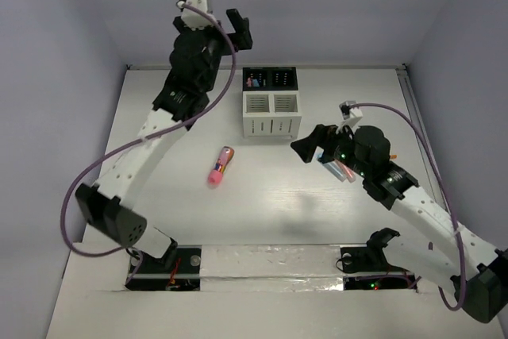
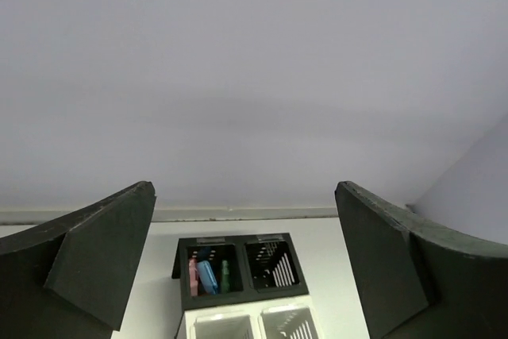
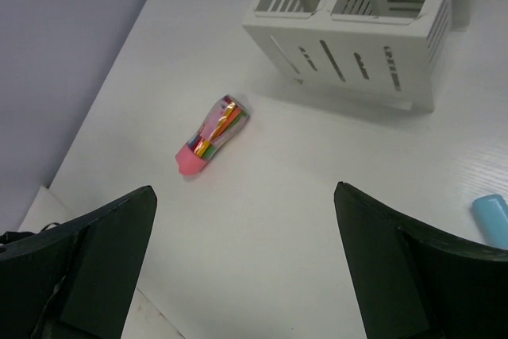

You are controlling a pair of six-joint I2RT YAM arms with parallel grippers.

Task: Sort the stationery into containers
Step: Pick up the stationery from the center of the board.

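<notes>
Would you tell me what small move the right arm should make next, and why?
Probably shift the right gripper left, toward the pink stick: its jaws are open and empty, and that stick lies loose on the table, ahead of it.

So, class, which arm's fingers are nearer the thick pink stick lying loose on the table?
Right. The right fingers hang open just right of the pink stick; the left fingers are raised beyond the containers, further off.

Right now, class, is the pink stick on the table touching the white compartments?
Apart. The right wrist view shows bare table between the pink stick and the white compartments.
</notes>
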